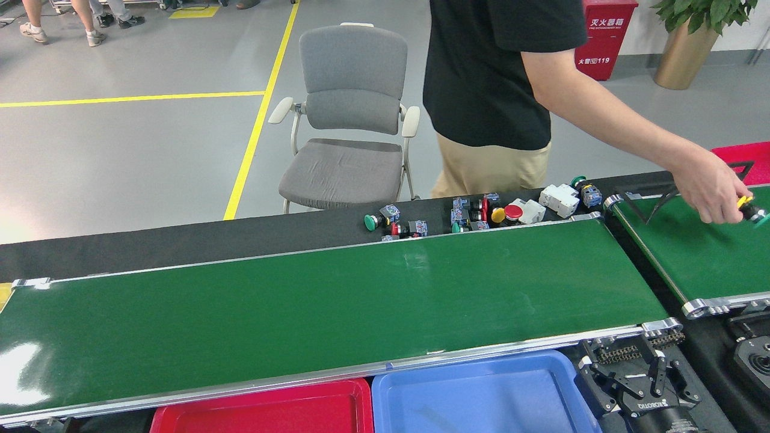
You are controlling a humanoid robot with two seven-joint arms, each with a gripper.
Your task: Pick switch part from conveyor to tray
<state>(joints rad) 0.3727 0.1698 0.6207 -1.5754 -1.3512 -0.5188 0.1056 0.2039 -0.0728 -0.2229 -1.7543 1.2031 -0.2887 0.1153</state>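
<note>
No switch part lies on the long green conveyor [337,313] yet, and the red tray [264,415] and blue tray [481,391] look bare, so the whole pick seems left to do. Loose switch parts [481,215] sit in a row behind the far rail, pointing various ways with no common axis. Only the right gripper [639,379] shows, fingers apart and empty.

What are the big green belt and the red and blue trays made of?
The conveyor belt looks like smooth rubbery or plastic sheet: it shines with glare at its left end. Its rails look like bare silver metal. The red tray and blue tray look like glossy moulded plastic.
</note>
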